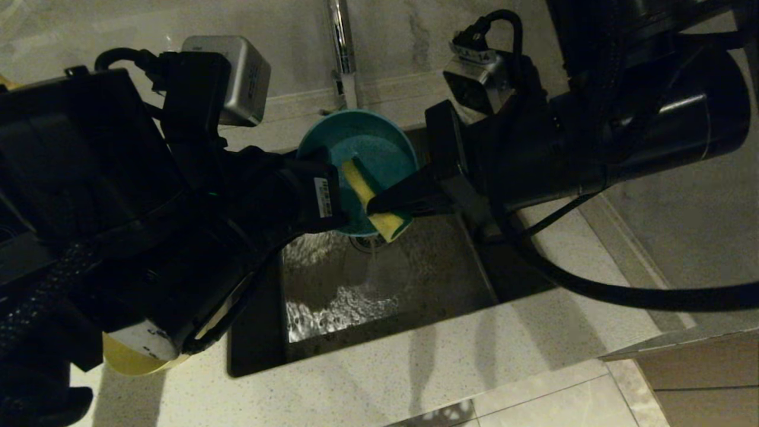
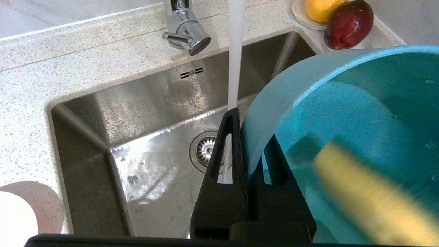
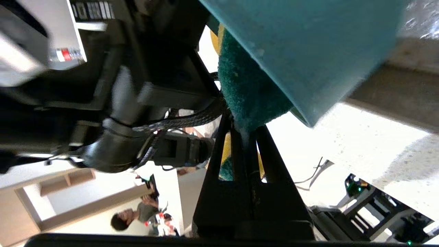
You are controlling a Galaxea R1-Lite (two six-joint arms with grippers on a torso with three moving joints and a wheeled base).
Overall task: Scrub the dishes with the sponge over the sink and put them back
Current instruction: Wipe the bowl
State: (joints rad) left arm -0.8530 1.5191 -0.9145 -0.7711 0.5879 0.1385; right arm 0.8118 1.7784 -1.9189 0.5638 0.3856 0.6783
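Observation:
Over the sink (image 1: 415,279) my left gripper (image 1: 329,184) holds the light blue bowl (image 1: 370,148) tilted, shut on its rim. In the left wrist view one finger (image 2: 233,137) lies outside the bowl (image 2: 343,113) wall and the other inside. My right gripper (image 1: 376,204) reaches in from the right, shut on the sponge (image 1: 362,184), which rests inside the bowl. The right wrist view shows its dark green scouring layer (image 3: 247,92) pinched at my right gripper (image 3: 244,132), beside the bowl (image 3: 308,44). A yellow bowl (image 1: 133,359) peeks out under my left arm.
Water (image 2: 235,61) runs from the chrome faucet (image 2: 185,27) into the sink (image 2: 137,113) near the drain strainer (image 2: 205,150). A small dish with a yellow and a red fruit (image 2: 346,24) stands at the sink's back corner. A pale round object (image 2: 13,219) sits on the counter.

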